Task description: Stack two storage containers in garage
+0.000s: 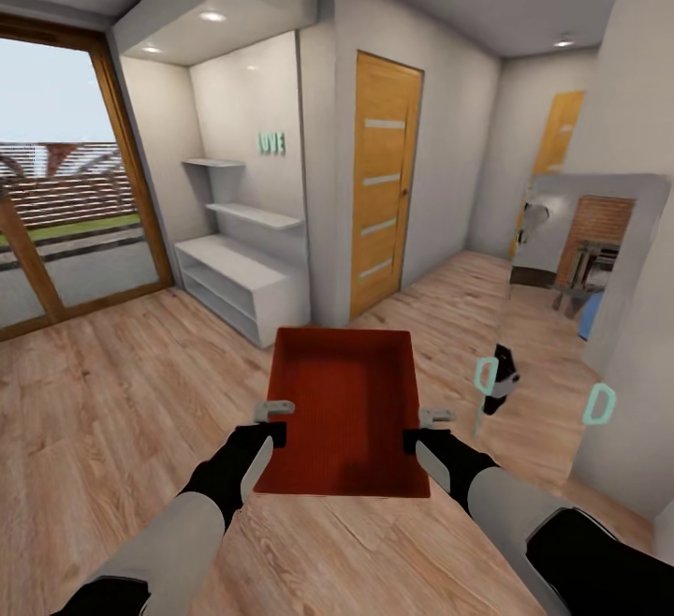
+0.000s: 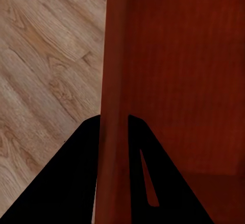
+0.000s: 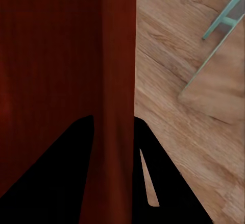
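Light wood planks (image 1: 112,410) are stretching toward a honey-wood door (image 1: 384,181) as we are carrying one storage container (image 1: 346,410) between us. Our left gripper (image 1: 272,421) and right gripper (image 1: 423,429) are each pinching a side wall, keeping it level (orange-red, matte, open-topped, empty).

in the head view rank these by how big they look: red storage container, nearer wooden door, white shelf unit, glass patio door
1. glass patio door, cut off by the frame edge
2. nearer wooden door and storage container: alike, and the container sits nearer the camera
3. white shelf unit, roughly
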### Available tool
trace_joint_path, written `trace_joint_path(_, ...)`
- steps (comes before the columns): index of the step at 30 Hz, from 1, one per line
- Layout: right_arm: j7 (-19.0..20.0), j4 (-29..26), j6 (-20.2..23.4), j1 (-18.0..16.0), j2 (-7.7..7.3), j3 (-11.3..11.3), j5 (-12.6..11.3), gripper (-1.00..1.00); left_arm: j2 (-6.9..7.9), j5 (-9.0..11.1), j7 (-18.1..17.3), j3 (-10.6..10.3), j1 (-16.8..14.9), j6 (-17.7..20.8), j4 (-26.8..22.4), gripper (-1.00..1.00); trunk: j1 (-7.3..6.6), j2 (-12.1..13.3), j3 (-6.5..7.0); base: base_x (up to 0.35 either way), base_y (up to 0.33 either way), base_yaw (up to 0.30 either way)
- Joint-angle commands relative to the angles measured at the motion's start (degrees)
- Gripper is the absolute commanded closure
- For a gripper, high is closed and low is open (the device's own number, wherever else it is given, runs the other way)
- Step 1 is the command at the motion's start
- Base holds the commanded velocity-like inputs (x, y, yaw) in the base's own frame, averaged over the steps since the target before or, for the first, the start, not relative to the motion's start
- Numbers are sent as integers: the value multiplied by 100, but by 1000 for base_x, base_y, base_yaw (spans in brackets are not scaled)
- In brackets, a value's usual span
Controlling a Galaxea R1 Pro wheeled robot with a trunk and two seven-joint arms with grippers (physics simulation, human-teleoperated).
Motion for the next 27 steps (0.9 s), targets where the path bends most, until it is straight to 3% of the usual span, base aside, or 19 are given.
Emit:
trace_joint_path(1,-18,-30,31,-11,-52,-32,77,100,8,189,51,-81,0,246,155,100,7,-13,-12,324,0,0)
trace_joint_path(17,-21,-30,29,-13,-52,-33,77,100,8,187,51,-81,-1,246,155,100,7,-13,-12,324,0,0)
trace_joint_path(27,-24,-30,27,-13,-52,-33,77,100,8,187,51,-81,-2,246,155,100,7,-13,-12,323,0,-185)
